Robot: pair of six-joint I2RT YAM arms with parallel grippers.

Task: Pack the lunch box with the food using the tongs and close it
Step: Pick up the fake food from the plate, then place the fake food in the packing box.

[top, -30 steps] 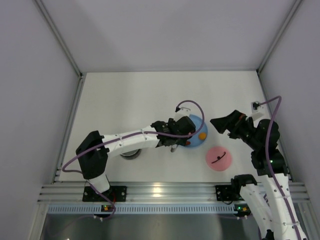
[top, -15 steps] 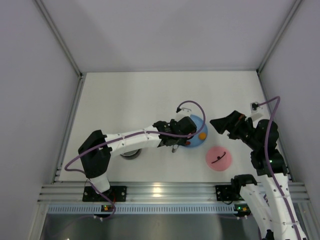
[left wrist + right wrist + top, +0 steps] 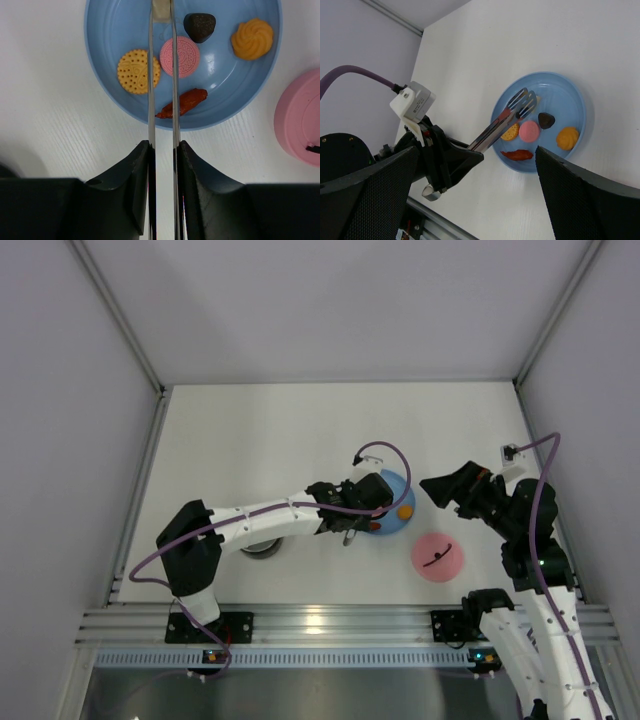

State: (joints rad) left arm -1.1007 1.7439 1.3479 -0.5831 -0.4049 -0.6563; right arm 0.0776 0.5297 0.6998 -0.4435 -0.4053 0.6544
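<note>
Top external view, left to right: the lunch box (image 3: 262,548), a steel pot, sits at lower left of centre, partly hidden under the left arm. The blue plate (image 3: 393,531) lies at centre, and the pink lid (image 3: 437,557) lies apart from it at lower right. The right gripper (image 3: 443,487) hangs at right with jaws spread wide, holding nothing. Left wrist view: the left gripper (image 3: 163,146) is clamped on the tongs (image 3: 150,100), whose arms run up the frame almost parallel, only narrowly apart. Over the last second the jaws have drawn in and squeezed the tongs, whose tips now flank the cream cube (image 3: 161,10) at the top edge; whether it is firmly pinched cannot be told. Orange biscuit (image 3: 135,71), pink biscuit (image 3: 180,56), red-brown strip (image 3: 184,102), dark piece (image 3: 199,26) and orange swirl (image 3: 252,38) lie loose on the plate. By judgement, a pickup is under way, with carrying to the pot and lidding still to come
</note>
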